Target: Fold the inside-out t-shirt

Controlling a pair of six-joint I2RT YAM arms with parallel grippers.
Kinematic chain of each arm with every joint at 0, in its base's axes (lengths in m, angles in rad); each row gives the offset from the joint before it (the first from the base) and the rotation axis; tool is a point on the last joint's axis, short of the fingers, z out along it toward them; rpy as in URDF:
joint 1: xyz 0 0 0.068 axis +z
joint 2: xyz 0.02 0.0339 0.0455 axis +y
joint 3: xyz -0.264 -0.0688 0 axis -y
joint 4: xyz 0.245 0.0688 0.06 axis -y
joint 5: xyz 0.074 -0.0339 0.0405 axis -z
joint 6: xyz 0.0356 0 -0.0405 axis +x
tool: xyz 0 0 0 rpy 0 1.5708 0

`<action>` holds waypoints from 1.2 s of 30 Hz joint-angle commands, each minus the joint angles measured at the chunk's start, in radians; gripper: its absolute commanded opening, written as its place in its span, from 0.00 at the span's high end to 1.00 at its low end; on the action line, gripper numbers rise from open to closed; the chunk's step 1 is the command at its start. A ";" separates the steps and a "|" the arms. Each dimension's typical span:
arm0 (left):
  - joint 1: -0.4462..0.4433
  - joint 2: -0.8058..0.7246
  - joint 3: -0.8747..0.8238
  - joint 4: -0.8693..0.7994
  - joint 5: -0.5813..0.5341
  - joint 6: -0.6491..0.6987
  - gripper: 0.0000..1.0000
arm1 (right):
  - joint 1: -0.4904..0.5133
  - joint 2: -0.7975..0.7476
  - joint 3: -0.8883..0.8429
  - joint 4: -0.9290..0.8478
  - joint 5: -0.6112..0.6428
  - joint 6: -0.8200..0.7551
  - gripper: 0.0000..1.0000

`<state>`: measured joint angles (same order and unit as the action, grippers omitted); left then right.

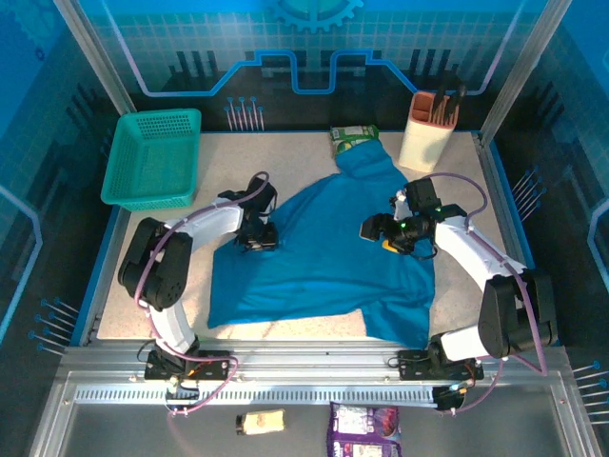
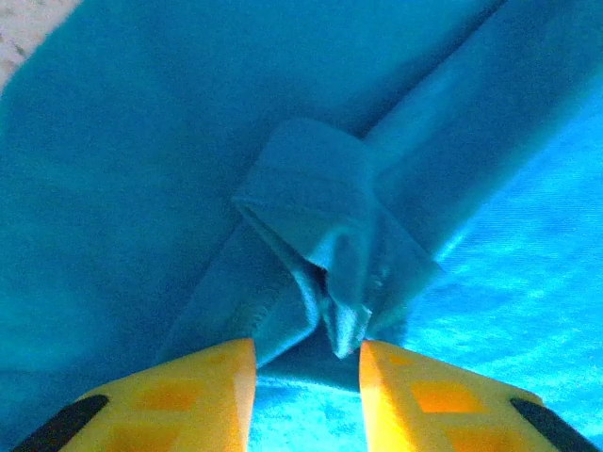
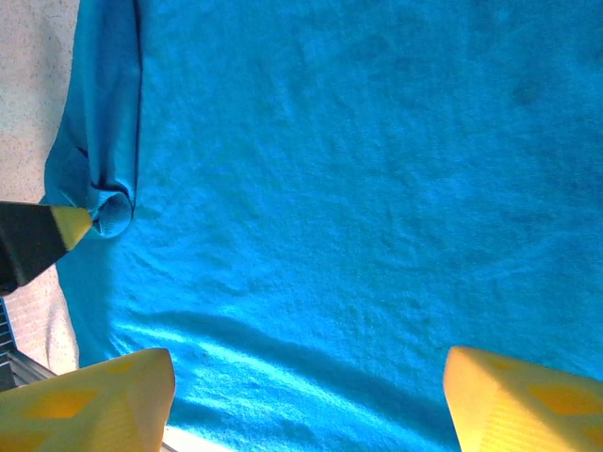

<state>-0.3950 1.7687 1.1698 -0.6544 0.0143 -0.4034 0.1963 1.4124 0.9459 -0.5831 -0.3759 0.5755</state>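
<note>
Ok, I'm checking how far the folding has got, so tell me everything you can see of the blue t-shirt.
The t-shirt is plain medium-blue soft cloth, no print, lying mostly flat and lightly wrinkled on the table. One flap reaches to the far side up to a green packet. A small peaked pucker with a stitched hem stands between the left gripper's parted jaws; the right gripper hangs open above smooth cloth.

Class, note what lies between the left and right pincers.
Blue t-shirt cloth spans from the left pincer to the right pincer, shown in the top view.
</note>
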 commanded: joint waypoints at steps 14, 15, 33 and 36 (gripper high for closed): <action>-0.086 0.214 0.364 -0.214 -0.262 0.051 0.63 | 0.013 -0.004 0.006 -0.012 -0.003 0.002 0.24; -0.087 0.230 0.370 -0.225 -0.268 0.057 0.63 | 0.013 -0.005 0.005 -0.014 0.000 0.000 0.24; -0.094 0.201 0.222 -0.168 -0.194 0.049 0.71 | 0.159 0.241 0.194 0.178 -0.119 0.056 0.39; -0.094 0.177 0.206 -0.155 -0.197 0.042 0.76 | 0.210 0.366 0.311 0.210 -0.123 0.073 0.40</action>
<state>-0.4820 1.9942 1.3975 -0.8085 -0.1940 -0.3458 0.3599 1.6943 1.1656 -0.4484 -0.4545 0.6178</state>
